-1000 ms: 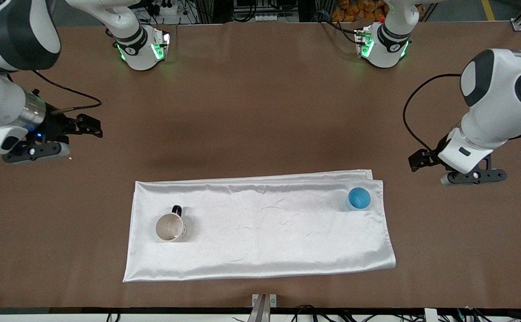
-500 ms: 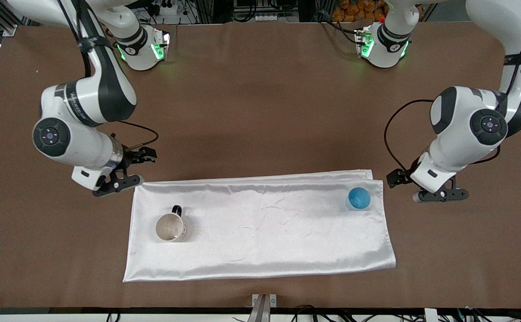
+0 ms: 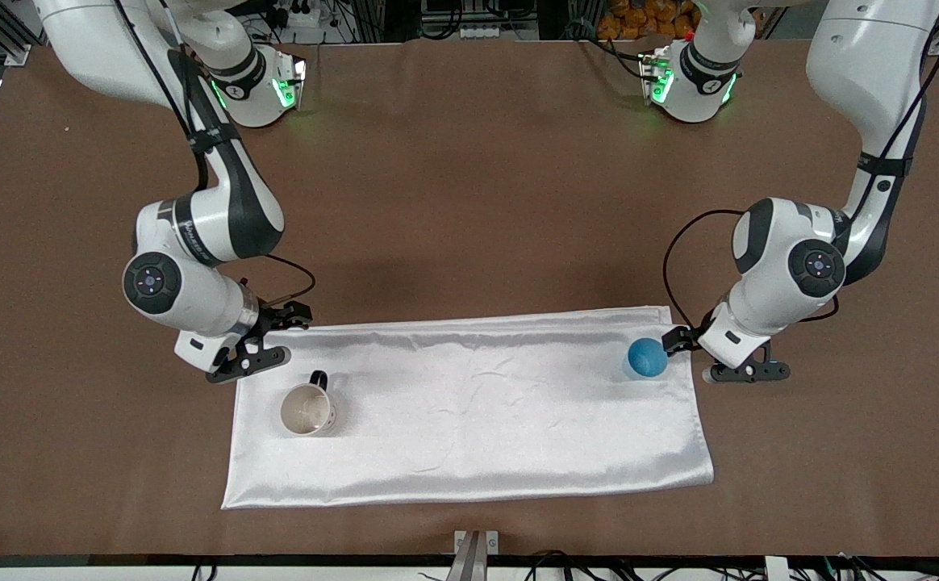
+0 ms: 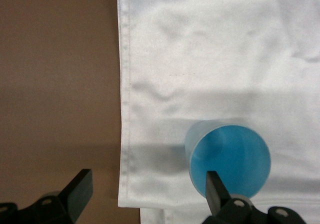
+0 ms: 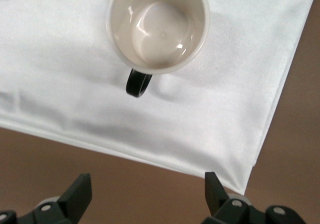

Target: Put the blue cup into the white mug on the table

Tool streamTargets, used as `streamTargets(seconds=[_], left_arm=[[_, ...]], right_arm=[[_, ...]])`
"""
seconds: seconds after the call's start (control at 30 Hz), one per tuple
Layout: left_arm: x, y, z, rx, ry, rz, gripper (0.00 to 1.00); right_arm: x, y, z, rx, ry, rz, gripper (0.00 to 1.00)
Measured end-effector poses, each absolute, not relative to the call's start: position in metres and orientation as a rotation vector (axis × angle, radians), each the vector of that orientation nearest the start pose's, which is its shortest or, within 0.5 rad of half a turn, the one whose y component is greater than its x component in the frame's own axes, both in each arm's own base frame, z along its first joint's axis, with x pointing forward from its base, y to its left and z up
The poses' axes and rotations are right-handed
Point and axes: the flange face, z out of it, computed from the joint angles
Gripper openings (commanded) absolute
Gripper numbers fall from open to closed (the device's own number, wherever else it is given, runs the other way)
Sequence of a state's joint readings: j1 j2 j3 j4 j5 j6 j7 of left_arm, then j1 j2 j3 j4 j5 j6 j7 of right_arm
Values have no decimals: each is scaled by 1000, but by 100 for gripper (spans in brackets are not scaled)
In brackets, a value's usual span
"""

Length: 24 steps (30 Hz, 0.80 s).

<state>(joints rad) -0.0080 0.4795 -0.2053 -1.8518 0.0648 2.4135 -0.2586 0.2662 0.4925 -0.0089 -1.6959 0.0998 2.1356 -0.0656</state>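
A large rectangular table with a matte brown top (image 3: 469, 202) is seen from above, and a shiny white satin cloth (image 3: 477, 420) is spread flat on the part of it nearer the camera. Two white robot arms are reached down from their bases at the top of the view. Both have been brought in toward the cloth over the last second, having earlier hung well out toward the two ends of the table.

The small white cylindrical mug with a cream inside and a dark handle (image 3: 306, 409) is stood upright and empty on the cloth toward the right arm's end. The small round bright-blue cup with no handle (image 3: 647, 357) is stood on the cloth near its edge at the left arm's end, well apart from the mug.

The left gripper (image 3: 740, 367) is held just beside the blue cup with its fingers spread apart and nothing grasped; in its wrist view one fingertip (image 4: 214, 184) is seen over the cup's rim. The right gripper (image 3: 250, 351) is held over the cloth's corner near the mug, fingers likewise apart and empty.

A grasp of the cup is judged to be next, with no transfer yet begun
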Motion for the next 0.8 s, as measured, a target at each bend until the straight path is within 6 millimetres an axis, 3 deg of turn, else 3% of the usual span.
streamTargets(seconds=[0.33, 0.63, 0.8], left_arm=[[638, -129, 258, -3211, -74, -91, 100], [635, -162, 259, -3218, -96, -96, 100], [636, -166, 253, -3219, -94, -85, 100]], right_arm=[[660, 177, 267, -3035, -340, -15, 100], [676, 182, 261, -3033, -336, -48, 100], [685, 184, 260, -3029, -332, -104, 100]])
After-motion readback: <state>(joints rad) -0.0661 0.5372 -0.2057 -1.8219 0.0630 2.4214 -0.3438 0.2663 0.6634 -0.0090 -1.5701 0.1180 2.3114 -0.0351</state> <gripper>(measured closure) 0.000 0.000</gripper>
